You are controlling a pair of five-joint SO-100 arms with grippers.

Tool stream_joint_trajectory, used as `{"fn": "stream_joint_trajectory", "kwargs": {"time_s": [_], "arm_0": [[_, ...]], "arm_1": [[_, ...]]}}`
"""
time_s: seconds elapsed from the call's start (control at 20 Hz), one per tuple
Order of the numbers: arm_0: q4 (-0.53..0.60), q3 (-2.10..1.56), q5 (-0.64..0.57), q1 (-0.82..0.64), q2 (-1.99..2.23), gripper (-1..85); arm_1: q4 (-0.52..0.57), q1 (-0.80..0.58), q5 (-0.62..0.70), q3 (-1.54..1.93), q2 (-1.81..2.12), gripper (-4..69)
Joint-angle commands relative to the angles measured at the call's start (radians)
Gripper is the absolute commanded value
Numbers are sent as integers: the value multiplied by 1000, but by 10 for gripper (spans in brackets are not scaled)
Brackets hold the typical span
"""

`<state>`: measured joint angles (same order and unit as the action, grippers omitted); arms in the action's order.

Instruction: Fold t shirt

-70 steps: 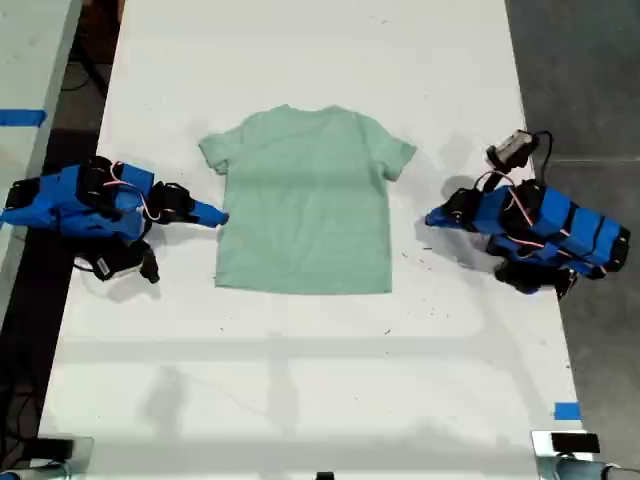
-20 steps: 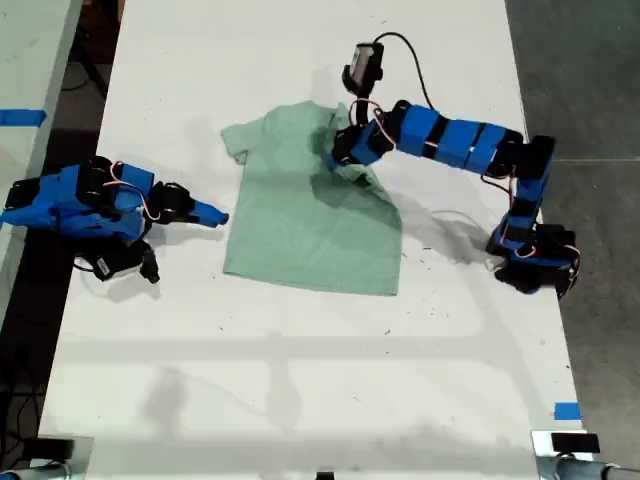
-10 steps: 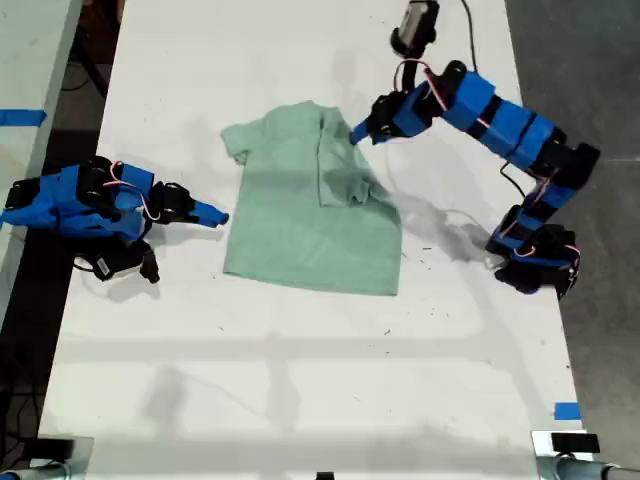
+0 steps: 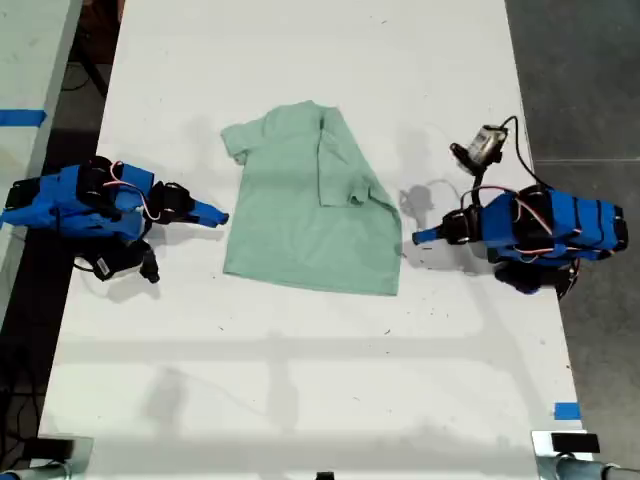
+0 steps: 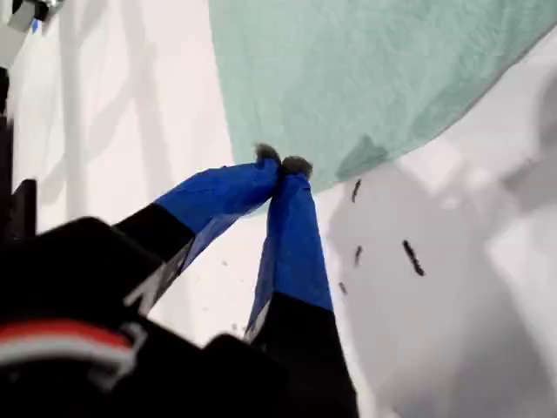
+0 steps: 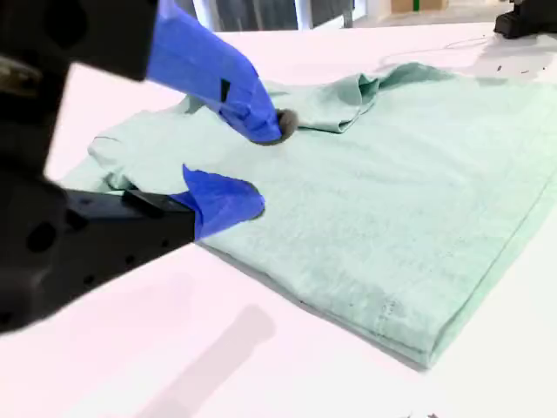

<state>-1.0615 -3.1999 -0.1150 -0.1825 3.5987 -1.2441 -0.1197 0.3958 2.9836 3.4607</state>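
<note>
The pale mint-green t shirt lies flat on the white table. Its sleeve at the exterior view's right is folded over onto the body. My first gripper hangs above the table just off the shirt's hem corner at the exterior view's right. Seen from its own wrist, my first gripper is shut on nothing, its tips just short of the shirt's edge. My second gripper lies beside the shirt at the exterior view's left. There my second gripper is open, facing the shirt.
Small dark specks mark the table near my first gripper. A piece of blue tape sits near the table's front corner at the exterior view's right. A second table with blue tape stands at the exterior view's left.
The first arm let go of the sleeve it had carried over the shirt, swung back and now hangs above the table beside the hem corner. The sleeve now lies folded on the body. The second arm stayed still.
</note>
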Motion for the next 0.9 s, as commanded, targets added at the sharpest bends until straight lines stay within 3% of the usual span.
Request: {"fn": "stream_joint_trajectory", "kwargs": {"time_s": [0.0,0.85], "arm_0": [[17,-5,-5,2,6,103],[17,-3,-5,2,5,103]], "arm_1": [[-15,-32,-57,110,44,12],[-34,-32,-97,112,46,12]]}}
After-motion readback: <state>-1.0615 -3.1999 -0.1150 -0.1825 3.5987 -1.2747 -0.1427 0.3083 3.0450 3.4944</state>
